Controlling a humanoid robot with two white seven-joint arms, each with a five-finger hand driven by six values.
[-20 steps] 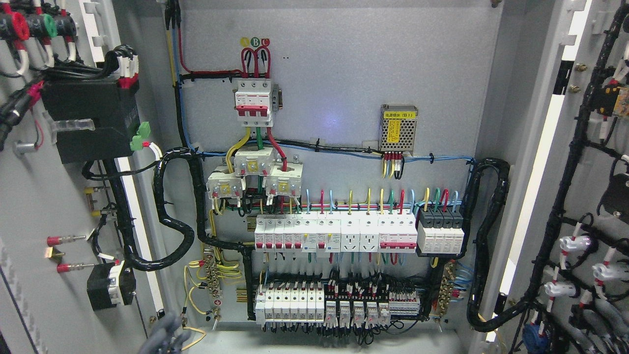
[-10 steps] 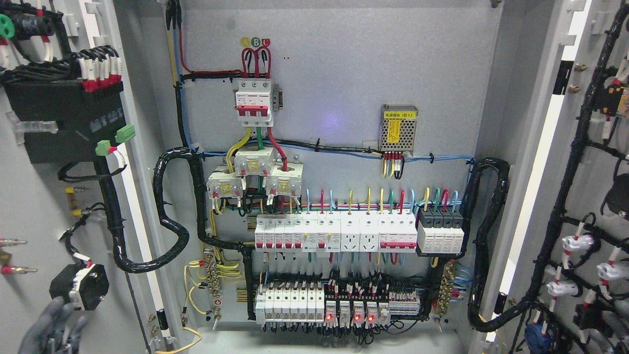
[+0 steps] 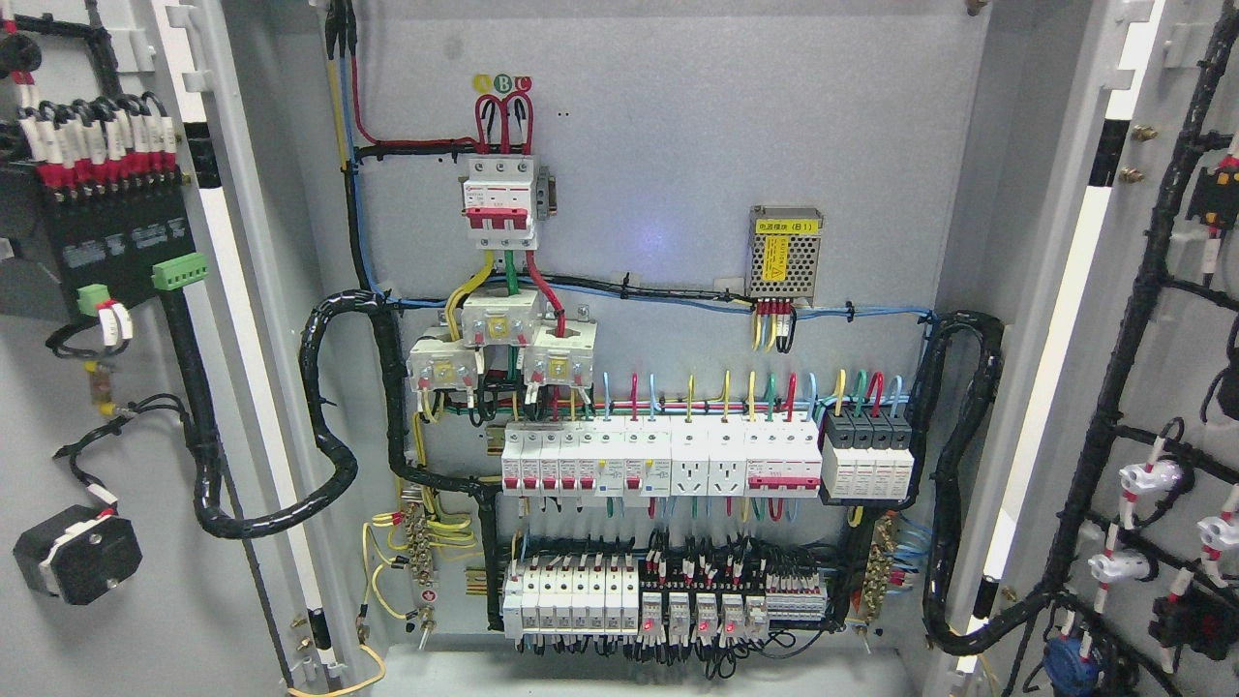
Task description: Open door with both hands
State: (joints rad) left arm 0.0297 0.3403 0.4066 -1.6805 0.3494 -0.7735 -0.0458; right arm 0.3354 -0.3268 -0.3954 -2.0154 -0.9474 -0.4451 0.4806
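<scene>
Both doors stand swung out, inner faces toward the camera. Neither robot hand shows anywhere in the view, so I cannot tell how the fingers sit.

Left door (image 3: 106, 387): grey sheet metal, filling the picture's left edge. Top of its inner face carries a black module (image 3: 106, 237) with a row of white-sleeved, red-tipped wires along its top and two green plugs below. A black loom (image 3: 208, 465) drops from it and loops across to the cabinet. Lower down, a black-and-white switch body (image 3: 77, 554).

Right door (image 3: 1162, 319): grey, at the picture's right edge, the cabinet frame's white strip beside it running diagonally. A thick black harness (image 3: 1128, 319) runs down it, branching to white lamp backs (image 3: 1147, 479) and a blue fitting (image 3: 1070, 666) near the bottom.

Cabinet (image 3: 678, 126): grey back panel, fully exposed between the doors. Contents:
- main breaker (image 3: 498, 201), white and red, up top, fed by red loops under A/B/C markers
- three white transformers (image 3: 501, 348) just below it
- perforated metal supply (image 3: 785, 254) with yellow labels, to the right
- long breaker row (image 3: 661, 463) mid-panel, coloured wires entering from above; black-and-white block (image 3: 866, 457) touching its right end
- lower row (image 3: 571, 598) of white breakers, with relays (image 3: 702, 613) beside it, three showing red lights
- brass terminal strips at lower left (image 3: 419, 554) and lower right (image 3: 879, 569)
</scene>
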